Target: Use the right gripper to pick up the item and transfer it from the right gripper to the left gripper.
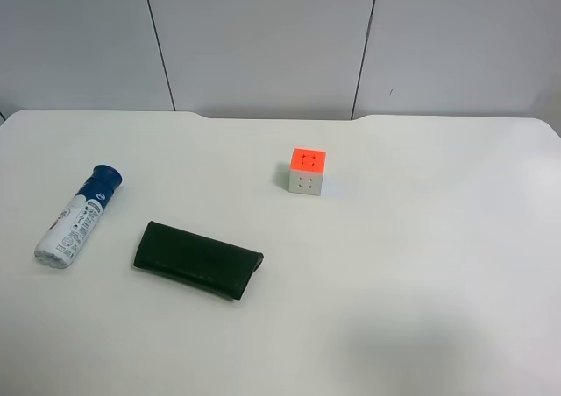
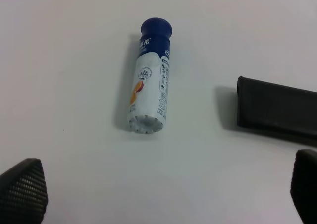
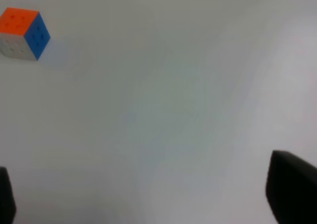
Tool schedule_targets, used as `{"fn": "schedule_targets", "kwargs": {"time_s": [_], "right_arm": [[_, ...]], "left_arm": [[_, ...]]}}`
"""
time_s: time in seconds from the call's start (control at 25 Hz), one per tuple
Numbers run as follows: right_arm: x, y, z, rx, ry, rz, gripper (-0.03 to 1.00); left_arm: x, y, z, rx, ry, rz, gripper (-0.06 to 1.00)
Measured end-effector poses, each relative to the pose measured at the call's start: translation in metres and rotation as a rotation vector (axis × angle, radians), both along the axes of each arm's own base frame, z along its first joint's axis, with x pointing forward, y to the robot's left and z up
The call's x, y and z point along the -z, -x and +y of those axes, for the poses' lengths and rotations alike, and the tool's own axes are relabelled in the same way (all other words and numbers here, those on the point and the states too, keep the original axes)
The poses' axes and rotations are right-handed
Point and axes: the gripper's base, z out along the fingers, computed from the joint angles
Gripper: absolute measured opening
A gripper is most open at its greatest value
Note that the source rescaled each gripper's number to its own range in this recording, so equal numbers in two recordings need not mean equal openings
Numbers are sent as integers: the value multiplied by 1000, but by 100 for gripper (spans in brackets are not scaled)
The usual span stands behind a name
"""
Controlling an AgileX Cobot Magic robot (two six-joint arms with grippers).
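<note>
On the white table (image 1: pixel 421 265) the item (image 2: pixel 150 87) lies ahead of my left gripper (image 2: pixel 163 194), both grippers' jaws wide and empty; I fear the right gripper (image 3: pixel 143 196) rolls it.

White table (image 1: pixel 421 265) — pale grey panelled wall (image 1: pixel 263 37) behind, dark seams.
</note>
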Motion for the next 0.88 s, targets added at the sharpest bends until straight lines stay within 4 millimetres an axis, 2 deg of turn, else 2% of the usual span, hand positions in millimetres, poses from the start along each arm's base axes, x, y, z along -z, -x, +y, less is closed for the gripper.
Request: {"fn": "schedule_targets", "kwargs": {"time_s": [0.88], "right_arm": [[0, 0, 0, 0, 0, 0, 100]], "left_arm": [[0, -1, 0, -1, -1, -3, 99]]}}
